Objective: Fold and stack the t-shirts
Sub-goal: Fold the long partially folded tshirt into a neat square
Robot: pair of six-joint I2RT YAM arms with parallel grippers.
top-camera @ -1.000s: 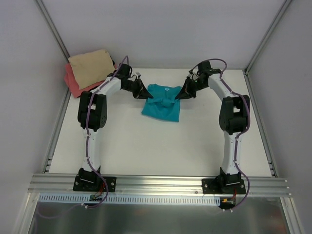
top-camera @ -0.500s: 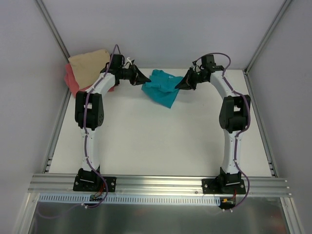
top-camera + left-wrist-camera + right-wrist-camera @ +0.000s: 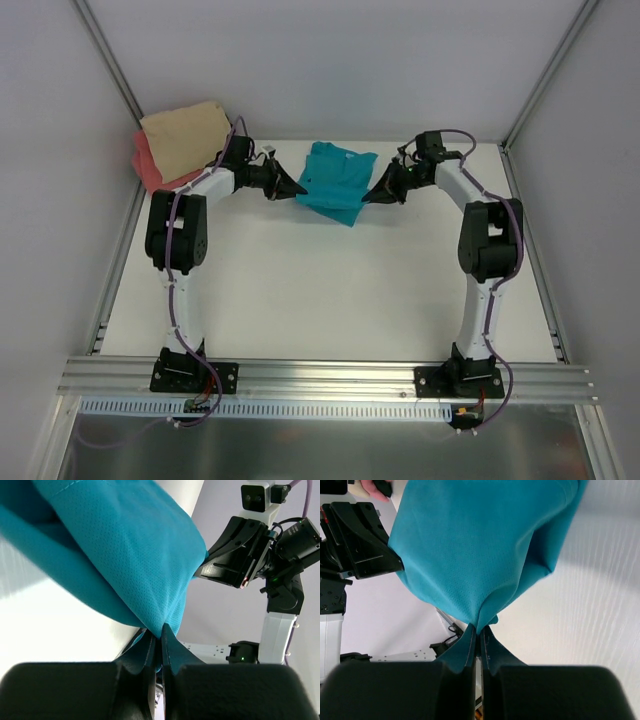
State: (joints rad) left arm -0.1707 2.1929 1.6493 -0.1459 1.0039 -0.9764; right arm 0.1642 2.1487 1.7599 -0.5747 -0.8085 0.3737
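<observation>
The teal t-shirt [image 3: 335, 180] hangs above the far middle of the table [image 3: 320, 300]. The left gripper [image 3: 297, 190] and right gripper [image 3: 370, 195] each pinch one side edge. It looks light and floppy, so the edges seem the best hold. There are three shirts: this one, and a tan t-shirt [image 3: 185, 140] on a pink t-shirt [image 3: 150, 172] at the table's far left corner.

We observe a white desk [image 3: 320, 300] enclosed by pale walls [image 3: 340, 60], with a ribbed aluminium rail [image 3: 330, 375] along its near edge.
</observation>
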